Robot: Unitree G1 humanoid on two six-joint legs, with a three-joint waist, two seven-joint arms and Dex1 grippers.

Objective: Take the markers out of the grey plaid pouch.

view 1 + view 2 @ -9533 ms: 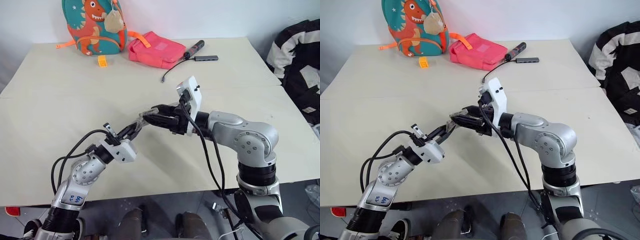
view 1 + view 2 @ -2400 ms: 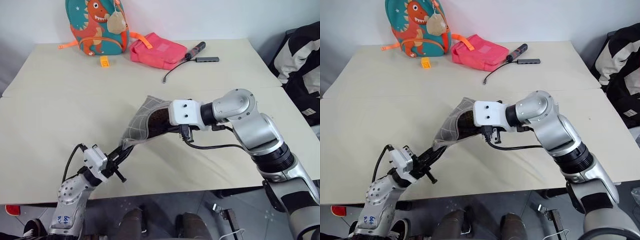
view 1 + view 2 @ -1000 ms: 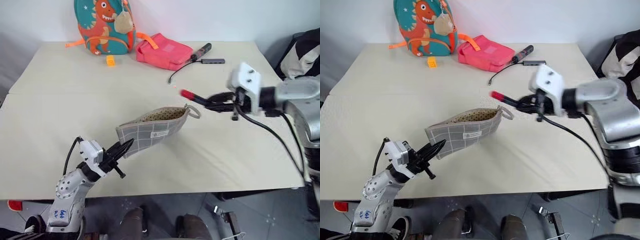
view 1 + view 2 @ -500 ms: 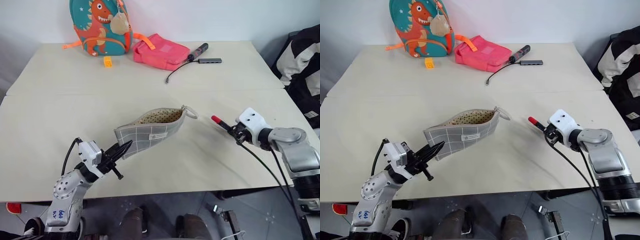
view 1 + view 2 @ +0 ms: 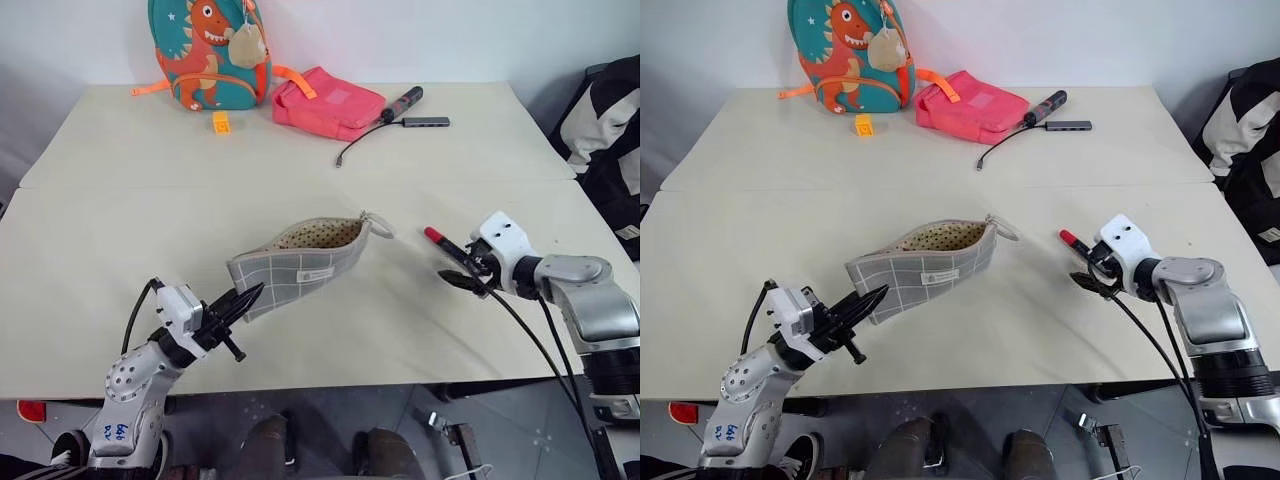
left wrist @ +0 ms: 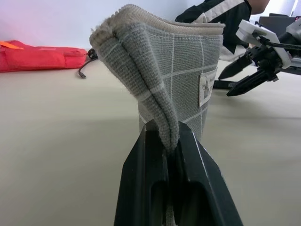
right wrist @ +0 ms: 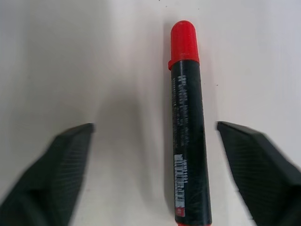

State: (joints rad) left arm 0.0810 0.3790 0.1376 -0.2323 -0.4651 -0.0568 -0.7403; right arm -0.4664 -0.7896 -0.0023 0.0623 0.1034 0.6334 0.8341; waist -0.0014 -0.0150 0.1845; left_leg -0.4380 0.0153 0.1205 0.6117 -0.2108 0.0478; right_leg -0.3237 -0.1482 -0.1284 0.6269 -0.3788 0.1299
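The pouch (image 5: 300, 262) is grey plaid with white grid lines, a small white label and beige dotted lining. The marker (image 7: 188, 127) is black with a red cap. At twelve o'clock stand a teal backpack (image 5: 205, 50) with an orange dinosaur and a pink bag (image 5: 328, 102) on the cream table (image 5: 120, 200).

Count: one grey plaid pouch (image 5: 300, 263). One marker (image 7: 188, 125) in sight, black body with red cap. One dinosaur backpack (image 5: 205, 55). One pink bag (image 5: 328, 102). One black-and-red cylinder (image 5: 402, 101). One flat grey hub with one cable (image 5: 360, 140) running off it. One small orange block (image 5: 220, 122). One table (image 5: 120, 210), its top in two panels with a seam between. Two grippers: left gripper (image 5: 243, 300), right gripper (image 5: 462, 267). One black-and-white striped garment (image 5: 610, 120) at the right edge.
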